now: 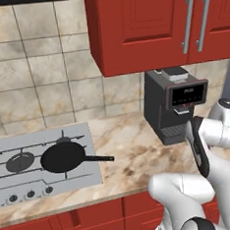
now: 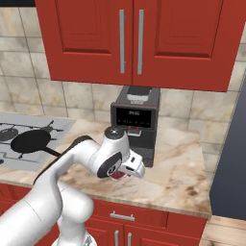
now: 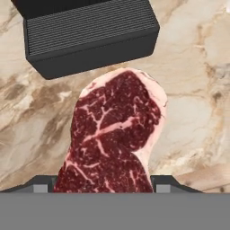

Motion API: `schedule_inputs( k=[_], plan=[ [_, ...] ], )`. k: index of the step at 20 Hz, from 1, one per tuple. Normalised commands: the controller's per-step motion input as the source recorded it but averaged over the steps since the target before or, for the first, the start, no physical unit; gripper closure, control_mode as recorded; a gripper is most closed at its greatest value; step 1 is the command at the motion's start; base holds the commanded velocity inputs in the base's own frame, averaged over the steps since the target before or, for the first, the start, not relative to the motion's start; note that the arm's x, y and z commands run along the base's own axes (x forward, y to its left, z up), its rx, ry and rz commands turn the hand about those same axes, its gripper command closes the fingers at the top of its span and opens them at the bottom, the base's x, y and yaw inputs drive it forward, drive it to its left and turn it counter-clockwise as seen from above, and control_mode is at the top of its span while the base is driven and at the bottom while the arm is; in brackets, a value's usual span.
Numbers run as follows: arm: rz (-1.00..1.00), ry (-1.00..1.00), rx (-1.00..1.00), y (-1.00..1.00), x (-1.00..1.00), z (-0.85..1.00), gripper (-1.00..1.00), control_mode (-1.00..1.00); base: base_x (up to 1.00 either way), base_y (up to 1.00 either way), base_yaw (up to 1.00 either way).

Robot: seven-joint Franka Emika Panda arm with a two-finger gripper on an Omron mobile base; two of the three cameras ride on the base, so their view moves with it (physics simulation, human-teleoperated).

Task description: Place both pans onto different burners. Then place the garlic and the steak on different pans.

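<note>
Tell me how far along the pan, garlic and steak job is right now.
Done: one pan sits on a burner of the cooktop. In hand: the steak is between the fingers of the gripper, raised above the marble counter in front of the coffee machine. Left: steak onto a pan; the second pan and garlic aren't visible here.

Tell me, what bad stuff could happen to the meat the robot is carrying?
Three things might go wrong:
1. The steak sits between the gripper fingers and hangs well past them, so it could slip out and land on the marble counter.
2. The coffee machine stands close by, so a swing might bump it.
3. The pan on the cooktop is far off to the side, a long carry, so the drop could miss the pan.
</note>
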Motion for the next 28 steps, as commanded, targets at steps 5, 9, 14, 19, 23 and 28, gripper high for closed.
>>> schedule_inputs(
  k=[5, 9, 14, 19, 23, 28],
  plan=[
    [0.04, 0.00, 0.00, 0.03, -0.01, 0.35, 1.00, -1.00, 0.00, 0.00, 0.00],
    [0.02, 0.00, 0.00, 0.15, 0.00, 0.36, 1.00, -1.00, 0.00, 0.00, 0.00],
    [0.01, 0.00, 0.00, 0.05, 0.00, 0.06, 1.00, 1.00, -0.12, 0.29, 0.03],
    [0.00, 0.00, 0.00, 0.00, 0.00, 0.00, 1.00, 1.00, -0.33, 0.83, 0.00],
    [0.00, 0.00, 0.00, 0.00, 0.00, 0.00, 1.00, 1.00, -0.23, 0.96, 0.00],
    [0.00, 0.00, 0.00, 0.00, 0.00, 0.00, 1.00, 1.00, 0.03, 0.88, 0.00]
  ],
)
